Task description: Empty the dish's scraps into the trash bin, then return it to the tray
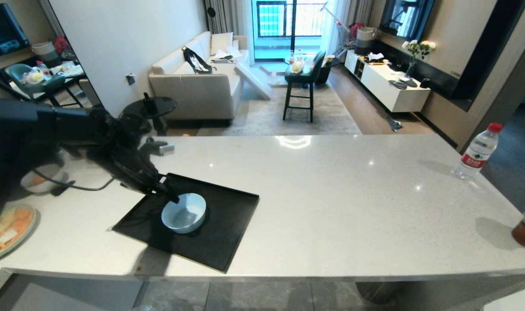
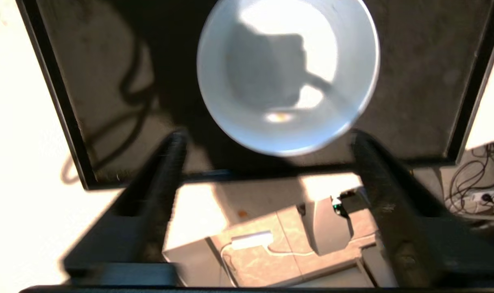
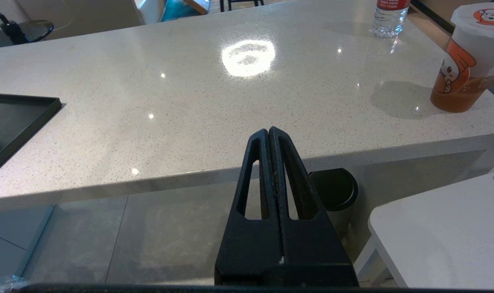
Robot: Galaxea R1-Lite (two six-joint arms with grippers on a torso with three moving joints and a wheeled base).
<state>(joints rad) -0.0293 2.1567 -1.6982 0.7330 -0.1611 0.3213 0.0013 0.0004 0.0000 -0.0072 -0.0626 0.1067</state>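
One dish [image 1: 184, 212] sits upright on the tray [image 1: 227, 216], and it looks emptied: the left wrist view shows only a small yellowish smear at the bottom [image 2: 278, 117], no carrot or vegetable pieces. So my read is the dumping is done and the return is done or nearly so; what's left is just pulling the arm clear. A black-lidded steel bin [image 3: 333, 191] sits under the desk [image 1: 331, 181].

Left tool [image 1: 169, 193]: fingers spread wide apart, nothing between them. In the wrist view the two fingers [image 2: 165, 171] flank empty space, and the dish [image 2: 288, 75] lies just beyond the tips, ahead of the tool and centred on its gap, not touching either finger as far as I can tell. In the head view the tool tip is right at the dish's far-left rim; contact there can't be ruled out. The tray edge runs under the tool's fingertips.

Right tool [image 3: 268, 131]: fingers pressed together, empty, parked low in front of the desk edge, well apart from the tray [image 3: 11, 122] and the dish.
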